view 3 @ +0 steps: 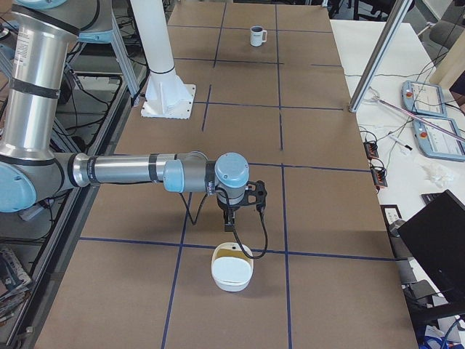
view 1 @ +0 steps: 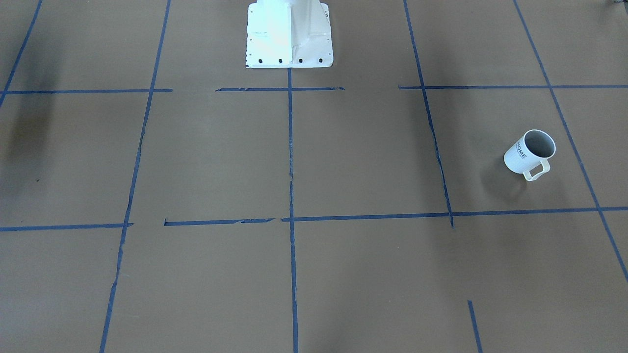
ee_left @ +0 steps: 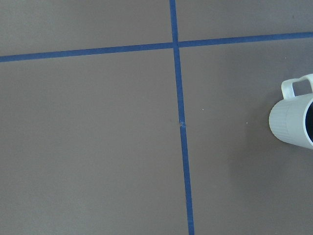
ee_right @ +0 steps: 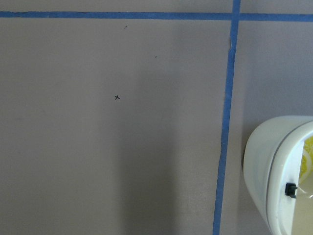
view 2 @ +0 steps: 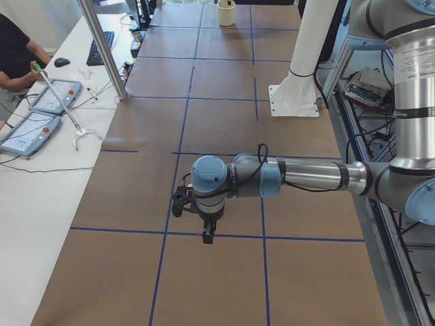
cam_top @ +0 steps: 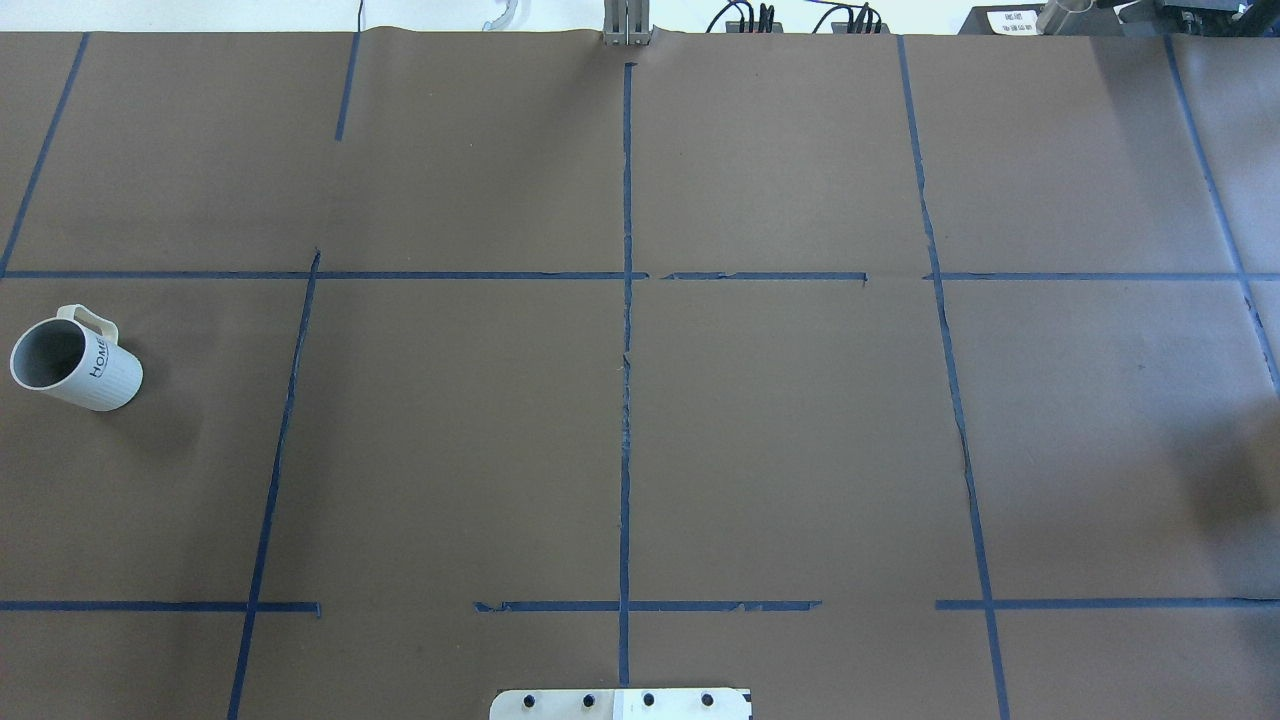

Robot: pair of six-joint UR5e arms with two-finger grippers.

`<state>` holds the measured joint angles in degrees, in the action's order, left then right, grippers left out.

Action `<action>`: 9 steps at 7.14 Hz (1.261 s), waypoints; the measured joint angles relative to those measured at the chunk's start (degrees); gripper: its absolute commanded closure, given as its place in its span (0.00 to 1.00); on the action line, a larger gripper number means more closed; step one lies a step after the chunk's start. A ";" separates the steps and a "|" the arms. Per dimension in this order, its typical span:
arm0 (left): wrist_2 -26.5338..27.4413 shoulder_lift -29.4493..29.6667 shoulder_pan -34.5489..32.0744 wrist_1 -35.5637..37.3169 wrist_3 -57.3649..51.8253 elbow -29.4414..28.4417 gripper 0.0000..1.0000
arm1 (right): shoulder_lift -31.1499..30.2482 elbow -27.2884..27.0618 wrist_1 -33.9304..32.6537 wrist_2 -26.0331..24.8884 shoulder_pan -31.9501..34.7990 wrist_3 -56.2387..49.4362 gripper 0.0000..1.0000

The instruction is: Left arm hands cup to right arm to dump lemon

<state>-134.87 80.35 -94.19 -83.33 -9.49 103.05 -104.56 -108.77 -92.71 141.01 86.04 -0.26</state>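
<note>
The cup stands upright on the brown table, on my left side, with its handle towards the operators. It also shows in the overhead view, far off in the exterior right view, and at the right edge of the left wrist view. Its visible inside is plain grey and no lemon shows. My left gripper hangs over the table, pointing down; the cup is hidden in that view. My right gripper hangs just above a white container. I cannot tell whether either gripper is open or shut.
The white container has something yellow inside. It also shows far off in the exterior left view. The white robot base stands at the table's back middle. An operator sits at a side table with pendants. Blue tape lines grid the table.
</note>
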 measured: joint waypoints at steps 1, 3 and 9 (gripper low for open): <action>0.28 0.25 0.01 -0.15 1.04 -0.78 0.00 | 0.78 0.49 -0.05 -0.18 -0.08 0.00 0.00; 0.44 0.30 0.00 -0.72 3.35 -0.18 0.00 | 1.18 1.07 0.12 -0.21 -0.12 0.00 0.00; -0.15 -0.05 6.32 0.67 9.25 6.22 0.00 | 1.07 0.68 0.65 0.26 -0.18 0.09 0.00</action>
<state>-135.03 80.30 -87.87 -82.67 -0.24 109.27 -103.49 -108.09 -92.06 141.27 85.87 -0.18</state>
